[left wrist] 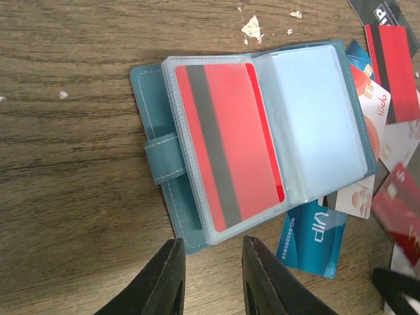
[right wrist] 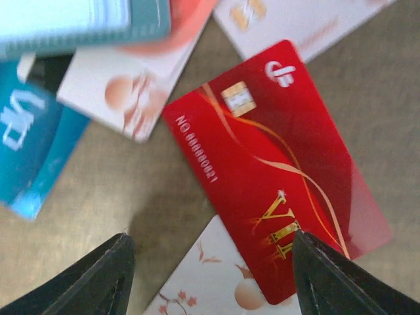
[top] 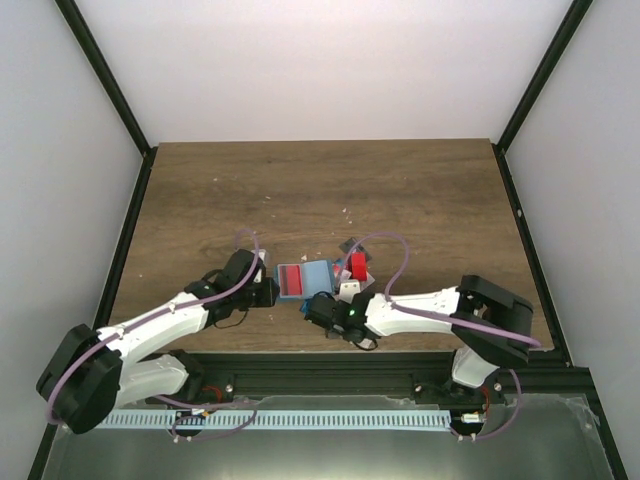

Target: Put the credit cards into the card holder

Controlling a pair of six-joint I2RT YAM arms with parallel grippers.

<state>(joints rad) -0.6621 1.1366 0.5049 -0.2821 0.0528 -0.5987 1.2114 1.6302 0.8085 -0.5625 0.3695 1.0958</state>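
Teal card holder [left wrist: 149, 88]: lies open on the wooden table [left wrist: 72, 164], near the front middle, between the two arms. One clear sleeve holds a red card with a black stripe [left wrist: 230, 144]; the sleeve beside it looks empty.
Loose credit cards [left wrist: 397, 79]: fanned and overlapping on the wood at the holder's right edge, some partly tucked under it.
Left gripper [left wrist: 213, 248]: at the holder's near edge, fingers a narrow gap apart with nothing between them. Whether they touch the cover cannot be told.
Right gripper [right wrist: 210, 239]: fingers spread wide just above a red VIP card [right wrist: 275, 170], gripping nothing.
Step in hand: probably picking the next card, with one sleeved and the rest outstanding.
Next move calls for: closing the right fingers on the red VIP card's edges. A thin, flat card likely needs one edge tipped up first.
In the way: a white flowered card [right wrist: 203, 282] lies under the red one's near corner. A white card with an orange circle [right wrist: 131, 92] and a blue VIP card [right wrist: 26, 144] lie close by, and any of these could be dragged along.
Other things: pale crumbs [left wrist: 251, 27] on the wood beyond the holder.
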